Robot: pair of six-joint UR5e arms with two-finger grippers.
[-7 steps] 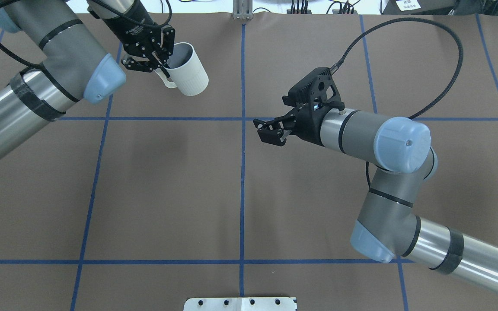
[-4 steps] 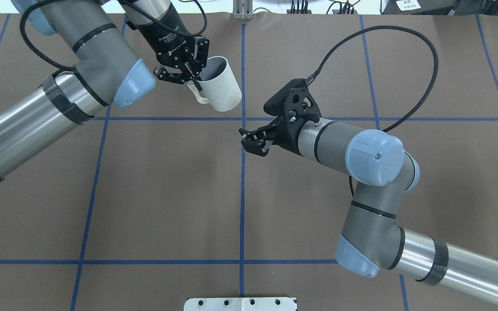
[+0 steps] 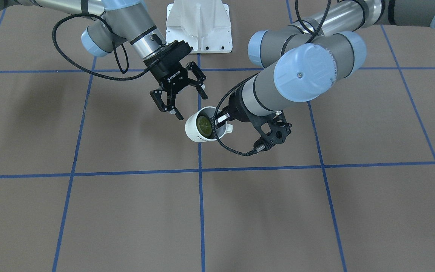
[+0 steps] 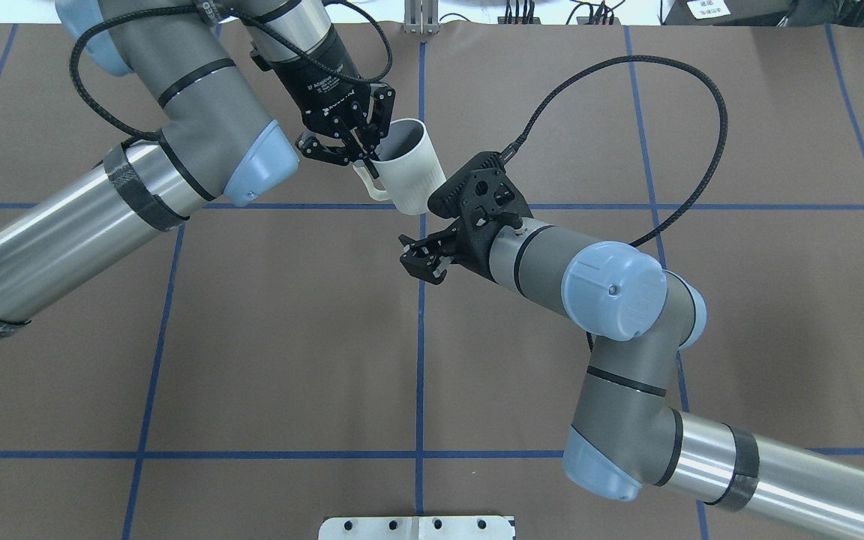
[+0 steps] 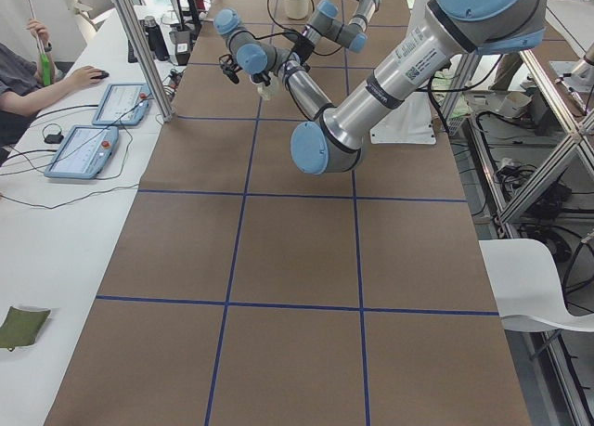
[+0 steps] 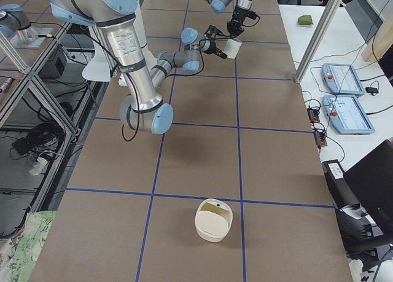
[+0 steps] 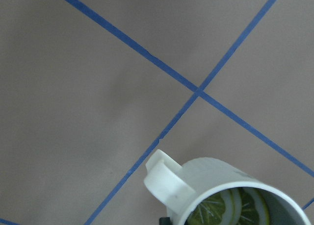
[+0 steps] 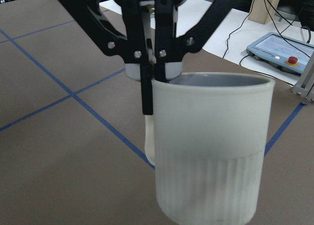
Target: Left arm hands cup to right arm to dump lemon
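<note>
— What are you doing with the cup point(image 4: 411, 176)?

— I am holding it in the air over the middle of the counter, well in from every edge and corner. My left claw point(image 4: 364, 154) is pinching its rim just beside the handle, one finger inside the mouth and one outside. The lemon point(image 3: 203, 125) is lying at the bottom, and the cup is hanging close to upright.

— And your other claw?

— My right claw point(image 3: 189, 105) is hovering just beside the cup, jaws spread wide and nothing between them. It is facing the ribbed wall, with the handle off to one side (its wrist camera is filling up with that wall). I am not seeing any touch.

— So which step is this?

— I am judging it as the approach to the hand-over: the cup is not passed and nothing is dumped.

— What is the next move asking of you?

— I am thinking the right jaws need to slide around the wall below the rim, clear of my left fingers point(image 8: 146, 87), and clamp before the left lets go. The cup should be kept level meanwhile, or the lemon may tip out early. A cream bowl point(image 6: 212, 231) is sitting near the right end of the counter, probably the place for dumping.
</note>
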